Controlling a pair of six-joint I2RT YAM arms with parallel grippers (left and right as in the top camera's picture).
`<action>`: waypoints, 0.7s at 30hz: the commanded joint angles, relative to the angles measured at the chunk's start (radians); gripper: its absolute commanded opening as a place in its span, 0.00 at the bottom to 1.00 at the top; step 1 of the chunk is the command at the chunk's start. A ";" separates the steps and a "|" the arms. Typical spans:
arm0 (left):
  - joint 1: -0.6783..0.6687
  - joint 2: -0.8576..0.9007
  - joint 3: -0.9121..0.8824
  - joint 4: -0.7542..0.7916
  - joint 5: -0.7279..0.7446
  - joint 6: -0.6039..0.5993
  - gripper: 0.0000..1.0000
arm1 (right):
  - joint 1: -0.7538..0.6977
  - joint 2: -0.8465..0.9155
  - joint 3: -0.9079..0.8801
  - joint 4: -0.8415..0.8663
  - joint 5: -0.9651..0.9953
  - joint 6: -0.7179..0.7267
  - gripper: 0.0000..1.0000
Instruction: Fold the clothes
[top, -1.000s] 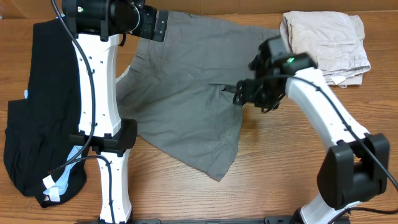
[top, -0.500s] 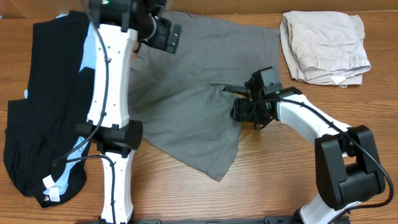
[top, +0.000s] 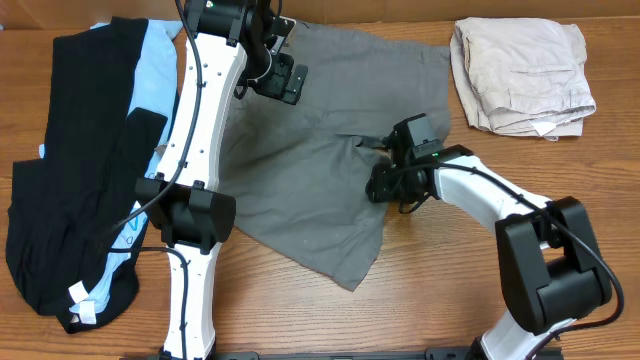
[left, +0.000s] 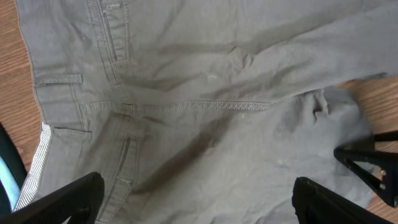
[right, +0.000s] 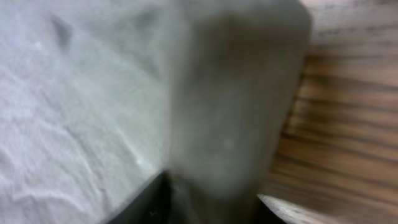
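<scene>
A: Where are the plain taupe-grey cloth shorts (top: 300, 170)?

B: Spread out in the middle of the brown wooden table (top: 450, 290); one leg reaches toward the near edge.

A: And the left gripper (top: 285, 75)?

B: It hangs above the shorts near the back seam, fingers wide apart, holding nothing; the right gripper (top: 385, 185) sits low at the shorts' right hem, fingers drawn in on a fold of that cloth.

A: Anything else?

B: Folded beige shorts (top: 520, 70) far right; a black garment (top: 60, 180) and a light-blue garment (top: 155, 75) lie left.
</scene>
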 joint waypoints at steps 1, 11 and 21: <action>-0.002 0.008 -0.004 0.004 0.000 0.009 0.98 | 0.001 0.011 -0.002 0.005 0.002 0.008 0.13; -0.003 0.008 -0.004 0.007 0.000 0.009 0.98 | -0.015 0.008 0.288 -0.444 0.169 0.011 0.04; -0.004 0.008 -0.004 0.022 0.000 0.008 0.98 | 0.131 0.057 0.431 -0.562 0.325 0.045 0.05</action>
